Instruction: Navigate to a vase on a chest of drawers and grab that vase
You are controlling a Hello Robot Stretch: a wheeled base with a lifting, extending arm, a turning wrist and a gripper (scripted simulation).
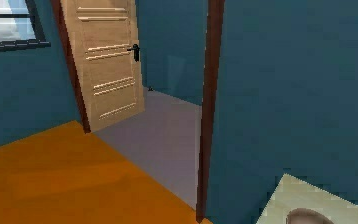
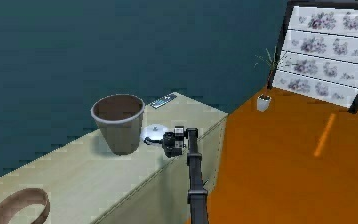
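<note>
Hand [image 2: 170,141] sits out near the vase [image 2: 118,122], which stands upright on the chest [image 2: 77,175], close enough, I judge, to try a grab. A disc [image 2: 154,131] lies right at my fingers, so I cannot tell whether I hold anything.

Light was flat and moderate in both views, no glare. The window [image 1: 9,22] in the forward view's top left corner was the brightest patch; the blue wall [image 1: 287,90] was dim and the orange floor [image 1: 57,180] evenly lit. The door frame [image 1: 212,100] leaned in the picture only. In the arm side view, the chest of drawers [image 2: 97,175] top was evenly lit, the vase [image 2: 118,122] was dark inside, and a pale streak [image 2: 327,135] lay on the floor.
</note>
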